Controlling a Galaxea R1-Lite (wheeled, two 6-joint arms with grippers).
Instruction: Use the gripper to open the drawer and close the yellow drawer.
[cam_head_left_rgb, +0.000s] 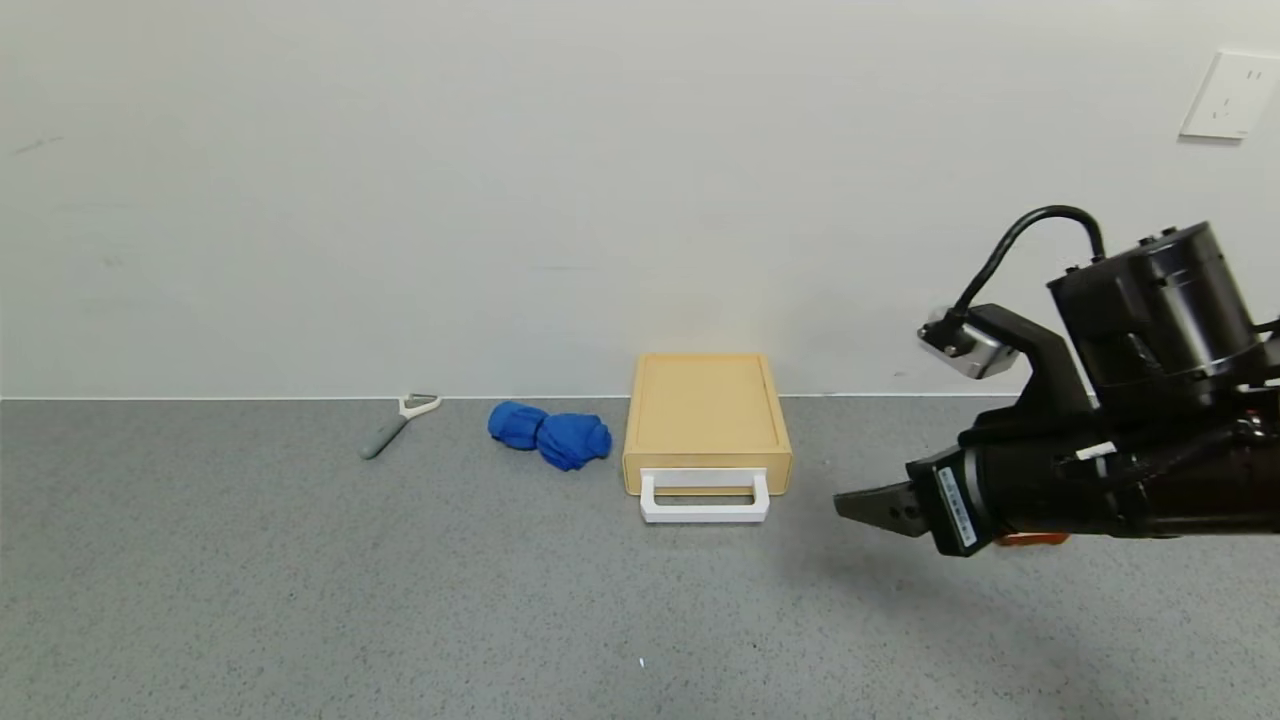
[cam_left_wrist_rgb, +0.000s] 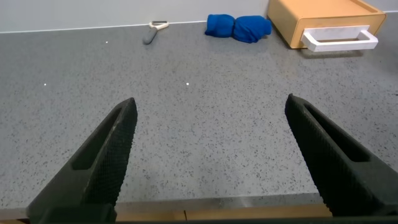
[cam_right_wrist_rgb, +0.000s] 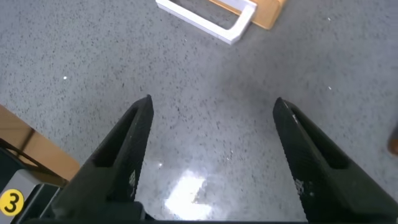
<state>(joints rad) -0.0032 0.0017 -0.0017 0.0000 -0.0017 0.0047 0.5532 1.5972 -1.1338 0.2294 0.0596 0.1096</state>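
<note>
Yellow drawer (cam_head_left_rgb: 706, 418) shut | handle (cam_head_left_rgb: 705, 497) faces robot | long axis front-back

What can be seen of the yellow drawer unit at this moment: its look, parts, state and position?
The yellow drawer is a flat, shallow, pale yellow-tan box that looks like plastic, lying on the grey speckled table with its back at the white wall. Its top has a raised rim. A white rectangular loop handle projects from the front toward the robot. The tray looks pushed in, flush with the case. Nothing touches it: the blue cloth lies just to its left, and the open right gripper hovers apart to its right.
</note>
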